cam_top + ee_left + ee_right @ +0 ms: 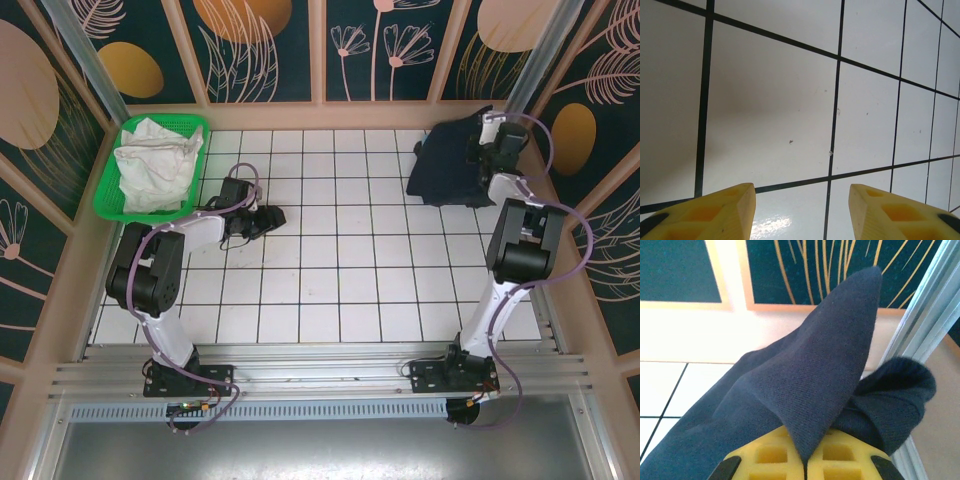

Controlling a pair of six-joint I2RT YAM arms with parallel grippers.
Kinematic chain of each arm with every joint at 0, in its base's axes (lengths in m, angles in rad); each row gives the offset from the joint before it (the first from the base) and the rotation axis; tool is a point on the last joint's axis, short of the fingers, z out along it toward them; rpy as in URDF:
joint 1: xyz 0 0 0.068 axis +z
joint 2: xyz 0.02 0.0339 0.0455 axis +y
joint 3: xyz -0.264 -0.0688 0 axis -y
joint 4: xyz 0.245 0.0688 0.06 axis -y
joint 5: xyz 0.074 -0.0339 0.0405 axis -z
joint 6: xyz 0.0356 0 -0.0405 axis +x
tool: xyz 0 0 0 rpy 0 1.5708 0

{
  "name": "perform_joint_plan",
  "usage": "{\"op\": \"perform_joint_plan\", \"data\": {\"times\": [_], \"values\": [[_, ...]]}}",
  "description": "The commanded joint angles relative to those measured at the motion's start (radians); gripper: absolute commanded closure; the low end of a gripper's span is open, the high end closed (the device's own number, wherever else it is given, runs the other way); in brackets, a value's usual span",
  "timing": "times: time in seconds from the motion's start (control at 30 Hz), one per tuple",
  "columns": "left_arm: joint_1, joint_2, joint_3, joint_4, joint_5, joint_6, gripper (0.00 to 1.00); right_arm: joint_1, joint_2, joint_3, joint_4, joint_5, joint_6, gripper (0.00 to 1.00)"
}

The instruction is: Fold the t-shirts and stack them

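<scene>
Pinching a dark navy cotton t-shirt (448, 165) (815, 380) at the far right corner of the white tiled table (330, 290)
Squeezing a raised fold of it tight in the closed right gripper (492, 135) (806, 460); hovering with the left gripper (270, 217) (800, 200) over bare tiles, jaws apart, holding nothing, near the green plastic mesh basket (106, 196) of crumpled white cloth (155, 160)

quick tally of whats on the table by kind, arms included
navy t-shirt: 1
pale cloth bundle: 1 (cannot tell how many shirts are in it)
green basket: 1
robot arms: 2, left arm and right arm
total: 5
</scene>
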Motion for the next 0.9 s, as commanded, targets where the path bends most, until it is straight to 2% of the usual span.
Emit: {"op": "perform_joint_plan", "data": {"times": [0.0,0.1,0.13,0.2,0.27,0.37,0.53,0.7,0.87], "values": [[-0.004,-0.041,-0.018,-0.023,-0.02,-0.004,0.48,-0.038,0.083,0.11,0.021,-0.064,-0.008,1.0],[-0.004,-0.045,-0.026,-0.02,-0.021,-0.005,0.48,-0.054,0.176,0.222,-0.097,-0.076,-0.013,1.0],[-0.004,-0.047,-0.029,-0.016,-0.02,-0.007,0.48,-0.057,0.205,0.258,-0.139,-0.085,-0.018,0.97],[-0.004,-0.048,-0.032,-0.012,-0.019,-0.008,0.47,-0.059,0.266,0.35,-0.243,-0.064,-0.03,0.88],[-0.005,-0.049,-0.033,-0.012,-0.015,-0.007,0.47,-0.06,0.306,0.436,-0.353,-0.028,-0.031,0.73],[-0.003,-0.053,-0.034,-0.014,-0.012,-0.002,0.47,-0.062,0.293,0.475,-0.414,0.048,-0.021,0.56],[-0.003,-0.058,-0.039,-0.013,-0.01,0.006,0.46,-0.056,0.169,0.384,-0.386,0.219,0.03,0.29],[-0.004,-0.055,-0.039,0.007,0.007,0.004,0.45,-0.042,0.009,0.167,-0.305,0.285,0.082,0.22],[-0.004,-0.053,-0.039,0.009,0.02,0.013,0.45,0.046,-0.155,-0.069,-0.157,0.403,0.075,0.11]]}}
